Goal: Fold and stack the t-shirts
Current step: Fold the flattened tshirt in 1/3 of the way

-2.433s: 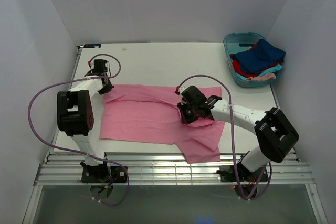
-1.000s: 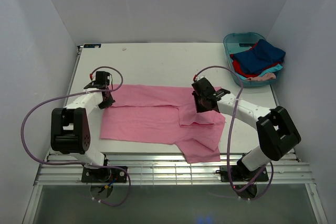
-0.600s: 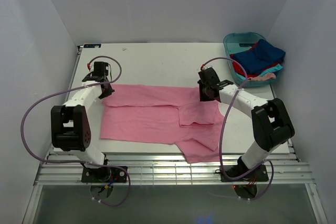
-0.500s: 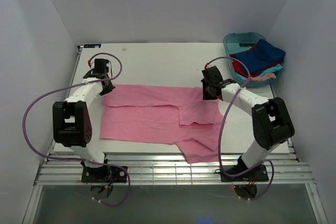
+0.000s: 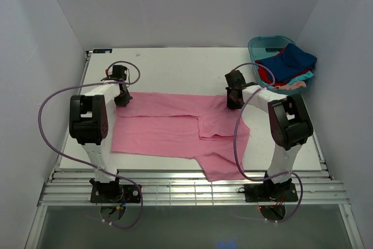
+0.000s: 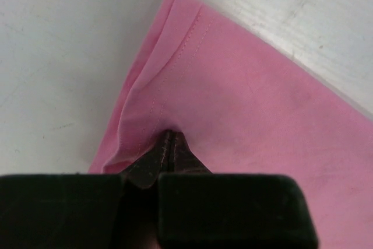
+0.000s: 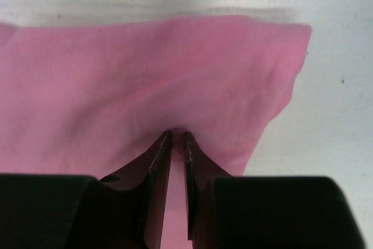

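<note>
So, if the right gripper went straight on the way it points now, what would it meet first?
The pink t-shirt: the right gripper has its tips in the cloth near a far corner. Beyond that comes the white table, though depth is unclear.

You have bare bench (image 5: pixel 175 68) along the whole far strip, and nothing stands on it between your left hand (image 5: pixel 122 100) and right hand (image 5: pixel 232 102). The pink t-shirt (image 5: pixel 169 129) lies flat over the middle and raises no barrier. In the far right corner the tub (image 5: pixel 254 48), heaped with t-shirts (image 5: pixel 288 63), blocks the way near the right hand. The left arm's purple cable (image 5: pixel 39 118) bulges out toward the side wall (image 5: pixel 41 45), narrowing that margin.
</note>
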You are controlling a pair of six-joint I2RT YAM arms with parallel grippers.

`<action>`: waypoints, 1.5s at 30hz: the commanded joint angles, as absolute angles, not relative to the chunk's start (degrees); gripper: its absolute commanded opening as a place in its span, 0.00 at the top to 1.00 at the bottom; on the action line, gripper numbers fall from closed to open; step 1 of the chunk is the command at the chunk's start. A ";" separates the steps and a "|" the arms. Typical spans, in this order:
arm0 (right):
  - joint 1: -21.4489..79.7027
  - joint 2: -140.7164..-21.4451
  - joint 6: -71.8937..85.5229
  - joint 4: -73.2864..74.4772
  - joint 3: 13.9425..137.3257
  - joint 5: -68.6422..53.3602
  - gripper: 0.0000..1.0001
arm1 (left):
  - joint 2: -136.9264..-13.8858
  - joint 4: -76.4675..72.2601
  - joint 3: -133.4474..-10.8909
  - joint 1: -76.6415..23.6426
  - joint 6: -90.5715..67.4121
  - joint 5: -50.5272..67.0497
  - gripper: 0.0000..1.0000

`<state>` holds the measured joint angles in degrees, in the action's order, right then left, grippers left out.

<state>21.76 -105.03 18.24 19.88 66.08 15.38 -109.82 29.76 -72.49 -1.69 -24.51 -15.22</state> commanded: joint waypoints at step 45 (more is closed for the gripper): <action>14.94 -100.90 10.46 7.56 63.28 0.62 0.71 | -107.24 23.20 -76.03 -10.11 -24.26 -12.30 0.86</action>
